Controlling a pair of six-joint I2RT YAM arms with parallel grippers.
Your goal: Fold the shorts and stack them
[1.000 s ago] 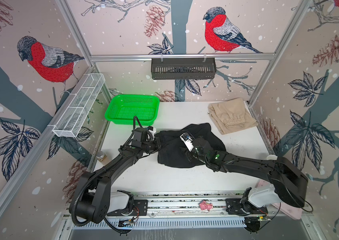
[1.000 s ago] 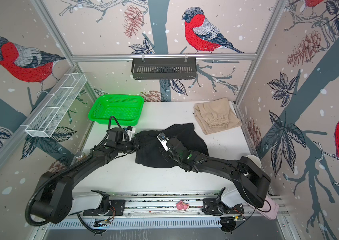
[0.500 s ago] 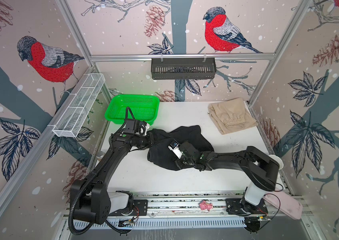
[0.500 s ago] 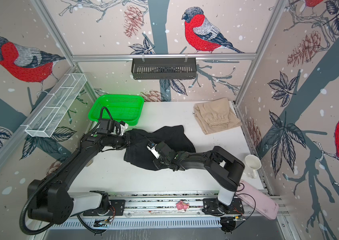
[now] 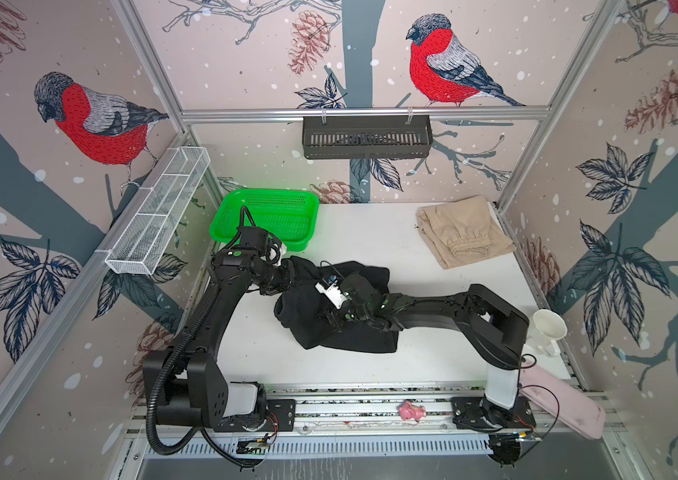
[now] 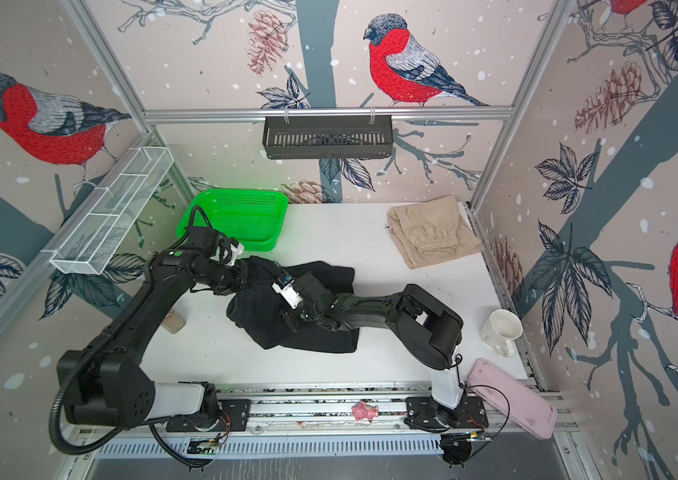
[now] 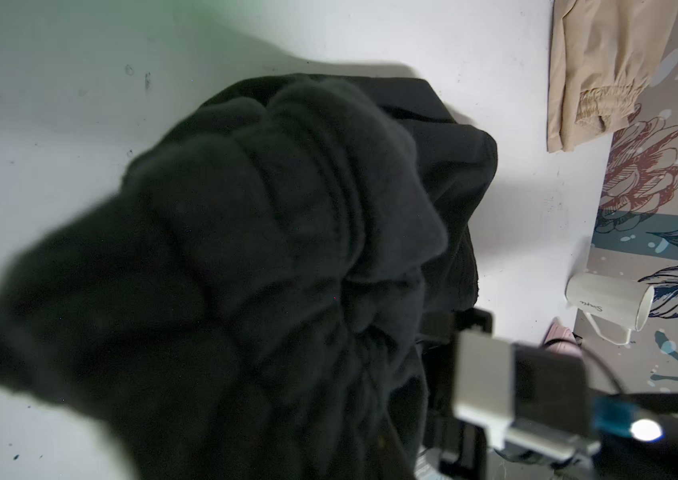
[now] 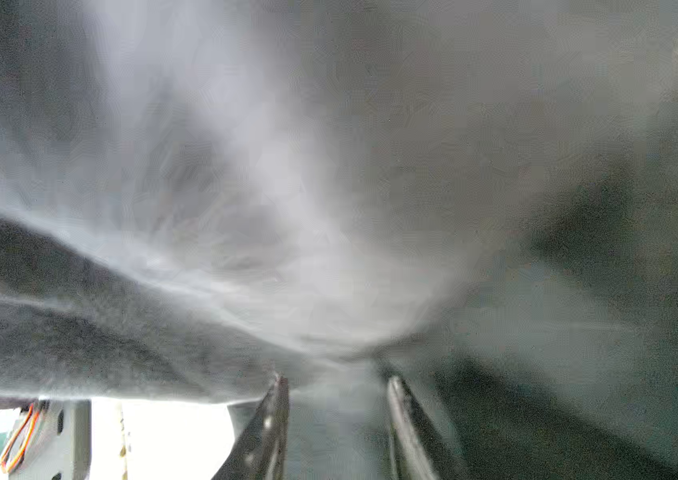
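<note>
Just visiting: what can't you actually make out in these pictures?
The left gripper: fingers buried in the black shorts in both top views; bunched cloth fills the left wrist view.
The right gripper: right wrist view blurred by close cloth; any pinch unclear.
The small tan object beside the left arm, in a top view: too small to identify.

Bare desk (image 5: 329, 374) runs wide along the front edge, and a clear strip lies at the back between the green basket (image 5: 283, 216) and the beige shorts (image 5: 466, 232). Mid-desk is blocked: the black shorts (image 5: 350, 336) are heaped there, with the right arm (image 5: 433, 307) reaching low across them and the left gripper raised at their left edge. A mug (image 5: 547, 332) crowds the right edge.
</note>
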